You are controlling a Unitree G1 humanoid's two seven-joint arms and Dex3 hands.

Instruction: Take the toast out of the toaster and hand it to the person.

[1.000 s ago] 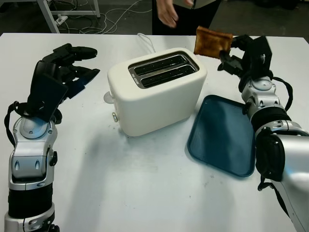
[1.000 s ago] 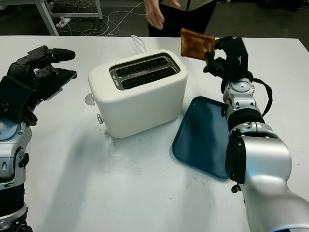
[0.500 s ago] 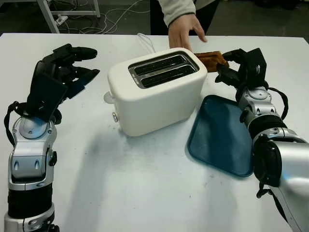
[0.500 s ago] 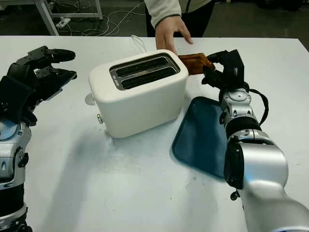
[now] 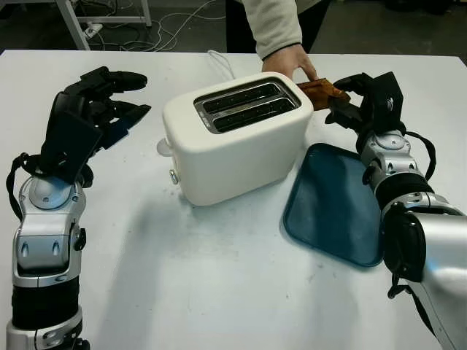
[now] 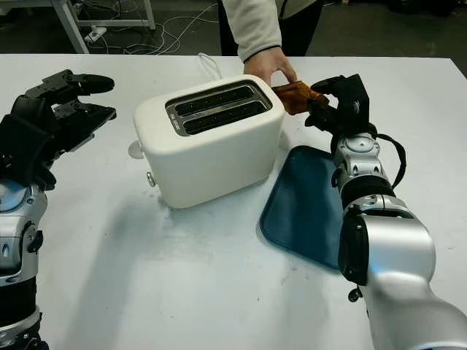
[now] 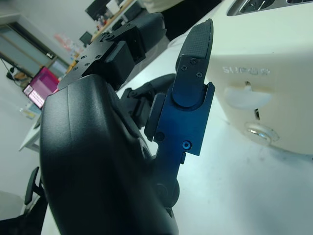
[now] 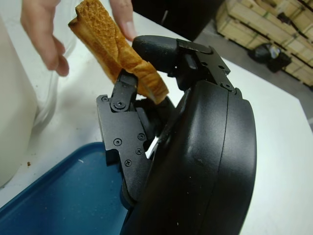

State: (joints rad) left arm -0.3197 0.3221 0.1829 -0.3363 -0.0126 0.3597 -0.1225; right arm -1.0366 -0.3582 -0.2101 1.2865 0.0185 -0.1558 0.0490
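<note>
Toast (image 8: 117, 49): pinched in right hand (image 5: 365, 102) fingers (image 8: 122, 93), beyond the toaster (image 5: 237, 135), touching a person's hand (image 5: 292, 62). Left hand (image 5: 95, 109): open, above worktop (image 5: 219, 277).

A white desk (image 5: 219, 292) spans the scene, its surface faintly scuffed and evenly lit. Beyond its far edge lies a dark floor (image 5: 182, 18) strewn with white cables (image 5: 186, 25) and a power strip (image 5: 93, 29), beside the grey metal leg of a frame (image 5: 73, 20). Elsewhere in the room, wooden crates (image 8: 274, 24) stand on the floor, and a distant monitor (image 7: 35, 85) glows pink on another bench.
</note>
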